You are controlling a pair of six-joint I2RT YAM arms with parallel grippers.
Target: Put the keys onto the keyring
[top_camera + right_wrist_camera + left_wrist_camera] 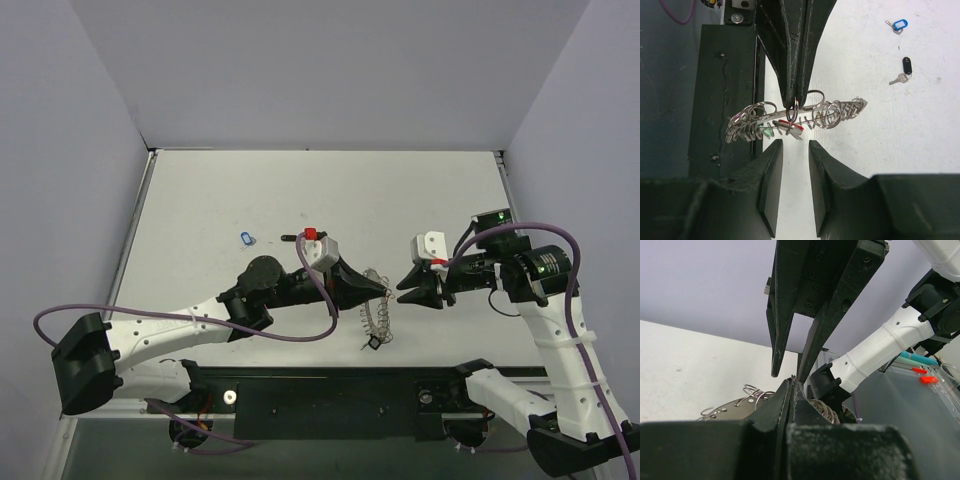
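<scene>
Keyring (830, 114): flat silver-grey metal band rimmed with small wire loops, held edge-on and pinched between the closed, tapered black fingers of the left gripper (796, 102). Red-tagged key (791, 126) is seen among the loops. Right gripper (795, 147): matte black wedge jaws are parted by a narrow gap, empty, just beside the ring. Blue-tagged key (899, 25) and black-tagged key (907, 65) are laid well apart on the smooth white table (865, 100).

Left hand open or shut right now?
Shut: the left hand shows no gap at its tips, which pinch the keyring at its looped rim.
</scene>
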